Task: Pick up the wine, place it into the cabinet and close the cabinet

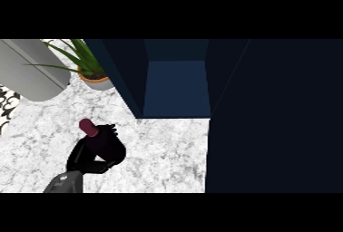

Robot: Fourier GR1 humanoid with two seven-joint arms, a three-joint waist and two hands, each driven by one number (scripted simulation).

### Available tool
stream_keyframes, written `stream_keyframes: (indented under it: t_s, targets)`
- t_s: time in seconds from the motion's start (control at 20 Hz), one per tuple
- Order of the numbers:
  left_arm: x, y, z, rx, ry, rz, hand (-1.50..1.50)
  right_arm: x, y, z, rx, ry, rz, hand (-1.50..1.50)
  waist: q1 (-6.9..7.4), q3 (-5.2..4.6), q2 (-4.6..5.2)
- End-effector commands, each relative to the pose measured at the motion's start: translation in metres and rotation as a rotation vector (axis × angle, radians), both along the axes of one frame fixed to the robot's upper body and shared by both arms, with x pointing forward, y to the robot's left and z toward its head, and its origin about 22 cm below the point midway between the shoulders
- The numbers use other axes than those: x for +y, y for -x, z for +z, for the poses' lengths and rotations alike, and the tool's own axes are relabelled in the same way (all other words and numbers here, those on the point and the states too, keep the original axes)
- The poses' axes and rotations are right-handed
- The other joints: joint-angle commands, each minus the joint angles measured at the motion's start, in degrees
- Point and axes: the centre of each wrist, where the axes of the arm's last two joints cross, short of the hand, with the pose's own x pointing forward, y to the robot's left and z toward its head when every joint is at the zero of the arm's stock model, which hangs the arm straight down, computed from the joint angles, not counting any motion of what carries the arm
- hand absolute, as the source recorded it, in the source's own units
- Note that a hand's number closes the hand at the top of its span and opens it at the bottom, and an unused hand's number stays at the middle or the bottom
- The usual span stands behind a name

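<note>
The wine bottle (88, 128) shows a maroon cap and neck rising out of my left hand (94, 156), whose black fingers are curled round its dark body and hide most of it. Hand and bottle sit over the marble counter (161, 149), left of and in front of the cabinet. The dark blue cabinet (178, 86) stands open at the back centre, its inner compartment showing nothing inside. Its door (275, 118) is swung out towards me and fills the right side of the view. My right hand does not show.
A green plant in a terracotta pot (94, 78) stands just left of the cabinet's side wall. A large grey rounded object (30, 68) lies at the back left. A black-and-white patterned item (5, 106) touches the left edge.
</note>
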Motion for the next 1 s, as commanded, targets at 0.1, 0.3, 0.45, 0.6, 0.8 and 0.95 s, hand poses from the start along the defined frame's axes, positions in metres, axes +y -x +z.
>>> stream_keyframes:
  t_s: [0.1, 0.3, 0.45, 0.6, 0.8, 0.95]
  targets:
    - [-0.003, 0.014, -0.011, -0.030, 0.073, -0.048, 1.50, 0.004, 0.005, -0.008, -0.018, 0.001, 0.019, -1.50, 0.02, -0.06, 0.05]
    - [-0.005, 0.008, -0.008, -0.062, 0.075, -0.074, 1.50, 0.007, -0.005, -0.001, -0.016, 0.019, -0.007, -1.50, 0.17, -0.08, 0.06]
    - [-0.021, 0.015, -0.016, -0.071, 0.051, -0.043, 1.50, -0.009, -0.012, -0.002, -0.017, 0.010, -0.002, -1.50, 0.25, -0.05, 0.04]
    - [-0.007, 0.066, -0.034, -0.082, 0.047, 0.097, 1.50, -0.010, -0.001, -0.008, -0.004, 0.023, -0.015, -1.50, 1.08, 0.04, -0.27]
    - [-0.011, 0.091, -0.039, -0.072, 0.028, 0.175, 1.50, 0.000, -0.012, -0.010, 0.013, 0.006, -0.026, -1.50, 1.46, 0.05, -0.22]
    - [-0.001, 0.097, -0.041, -0.111, 0.046, 0.245, 1.50, 0.005, -0.014, -0.010, 0.011, -0.004, -0.014, -1.50, 0.84, -0.07, 0.06]
